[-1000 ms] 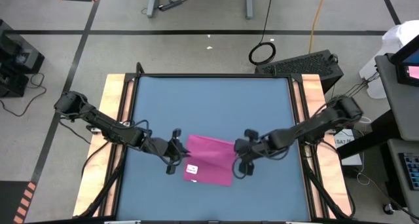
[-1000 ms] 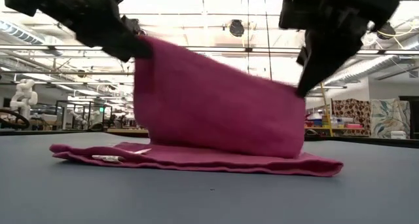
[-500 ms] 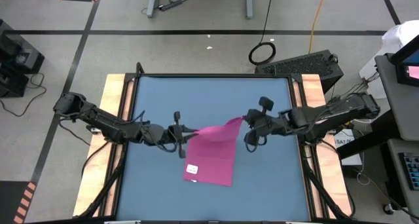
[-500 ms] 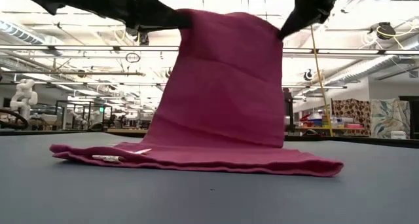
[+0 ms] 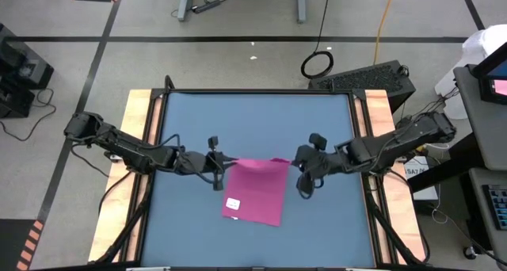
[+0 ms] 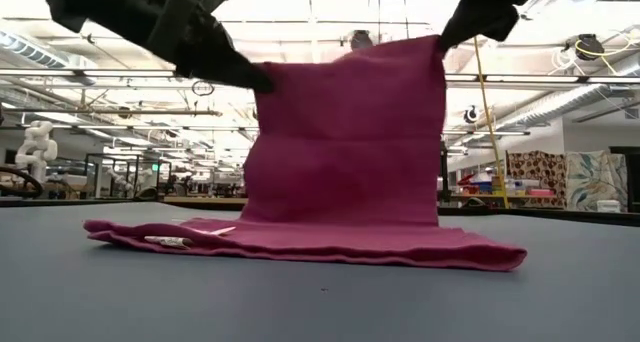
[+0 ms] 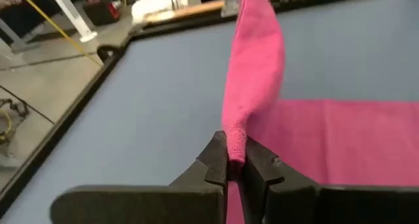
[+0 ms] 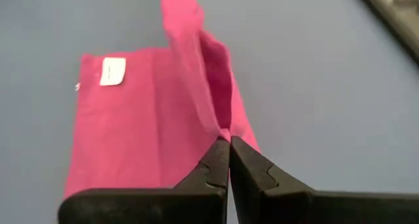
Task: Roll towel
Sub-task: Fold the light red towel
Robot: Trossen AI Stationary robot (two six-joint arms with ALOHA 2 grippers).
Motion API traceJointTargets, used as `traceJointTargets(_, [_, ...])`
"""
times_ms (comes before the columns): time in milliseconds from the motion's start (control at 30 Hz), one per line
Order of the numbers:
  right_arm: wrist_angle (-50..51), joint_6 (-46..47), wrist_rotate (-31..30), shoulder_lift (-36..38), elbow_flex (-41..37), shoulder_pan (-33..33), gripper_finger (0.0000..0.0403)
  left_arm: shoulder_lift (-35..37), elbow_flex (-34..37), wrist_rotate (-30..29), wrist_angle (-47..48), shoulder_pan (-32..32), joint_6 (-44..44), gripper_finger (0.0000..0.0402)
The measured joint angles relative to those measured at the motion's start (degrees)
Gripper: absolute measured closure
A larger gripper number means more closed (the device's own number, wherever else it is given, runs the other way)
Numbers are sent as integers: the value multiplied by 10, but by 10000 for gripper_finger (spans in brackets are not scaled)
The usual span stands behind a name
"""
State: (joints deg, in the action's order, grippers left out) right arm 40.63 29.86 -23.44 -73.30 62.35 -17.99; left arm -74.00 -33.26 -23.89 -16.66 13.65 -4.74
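Towel sat mid-table, far edge lifted. Left gripper and right gripper each pinched a corner, probably evenly. Best kept level and taut while rolling.

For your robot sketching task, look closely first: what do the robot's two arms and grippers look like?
Both arms are dark, almost black, built of slim jointed segments with bulkier rounded joints and thin black cables along them. The left gripper and right gripper each end in two flat dark fingers that taper towards the tip, with small stepped notches on the inner edges. No markings show.
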Motion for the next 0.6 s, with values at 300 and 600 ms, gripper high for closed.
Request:
traceJointTargets(300, [-1,90,14,-50,0,-59,403,0,0,62,23,16,15,383])
traceJointTargets(600, [-32,136,14,-83,0,-95,402,0,0,92,41,35,34,383])
